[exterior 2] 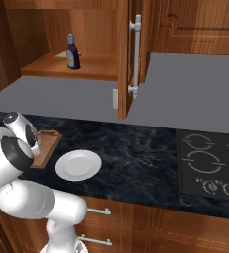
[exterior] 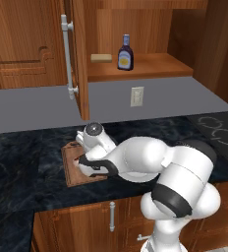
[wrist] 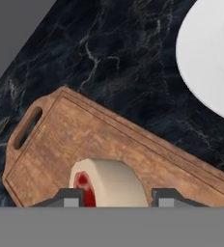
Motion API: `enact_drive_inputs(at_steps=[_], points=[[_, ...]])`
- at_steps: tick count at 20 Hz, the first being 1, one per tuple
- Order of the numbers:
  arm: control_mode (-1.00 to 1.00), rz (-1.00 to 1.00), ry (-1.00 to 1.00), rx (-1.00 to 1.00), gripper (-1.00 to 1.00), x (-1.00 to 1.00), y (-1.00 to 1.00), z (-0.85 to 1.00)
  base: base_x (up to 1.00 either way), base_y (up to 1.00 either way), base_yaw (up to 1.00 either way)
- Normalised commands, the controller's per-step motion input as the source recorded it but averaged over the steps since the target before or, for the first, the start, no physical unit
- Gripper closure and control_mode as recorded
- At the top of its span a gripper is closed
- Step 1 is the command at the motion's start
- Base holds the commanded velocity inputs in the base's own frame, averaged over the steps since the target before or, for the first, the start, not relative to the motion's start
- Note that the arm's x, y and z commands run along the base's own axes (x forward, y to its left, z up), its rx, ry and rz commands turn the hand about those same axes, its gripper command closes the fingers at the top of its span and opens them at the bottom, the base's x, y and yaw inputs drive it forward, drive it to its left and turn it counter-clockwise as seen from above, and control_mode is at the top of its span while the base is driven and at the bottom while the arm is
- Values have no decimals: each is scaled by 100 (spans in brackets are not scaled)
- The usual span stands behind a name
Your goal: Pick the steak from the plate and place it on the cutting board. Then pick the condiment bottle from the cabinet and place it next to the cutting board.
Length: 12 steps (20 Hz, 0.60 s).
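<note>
In the hand view the steak [wrist: 109, 185], red with a pale fat rim, sits between the two fingertips of my gripper [wrist: 115, 198], which is shut on it just above the brown cutting board [wrist: 85, 140]. From the left base the hand hangs low over the board [exterior: 71, 170]. The white plate [wrist: 210, 53] lies bare beside the board [exterior 2: 47, 142], and shows as plate [exterior 2: 78, 165] on the dark counter. The condiment bottle [exterior: 125, 53] stands upright on the shelf of the open cabinet [exterior: 145, 69]; from the right it is the bottle [exterior 2: 72, 52].
A flat tan block [exterior: 101, 57] lies on the shelf left of the bottle. The cabinet door [exterior 2: 128, 59] stands open with its grey bar handle [exterior: 67, 54]. A black stove top [exterior 2: 210, 158] lies at the right of the counter. A wall socket [exterior: 136, 96] is below the shelf.
</note>
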Motion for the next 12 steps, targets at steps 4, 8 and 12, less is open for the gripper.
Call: enact_drive_inputs(at_steps=[4, 8, 12], points=[[-100, -1, -2, 0, 100, 13, 3, -4, 0, 0, 0], [-100, -2, -3, 0, 100, 14, 0, -8, 0, 0, 0], [-100, -2, -2, 0, 100, 13, 0, -9, 0, 0, 0]])
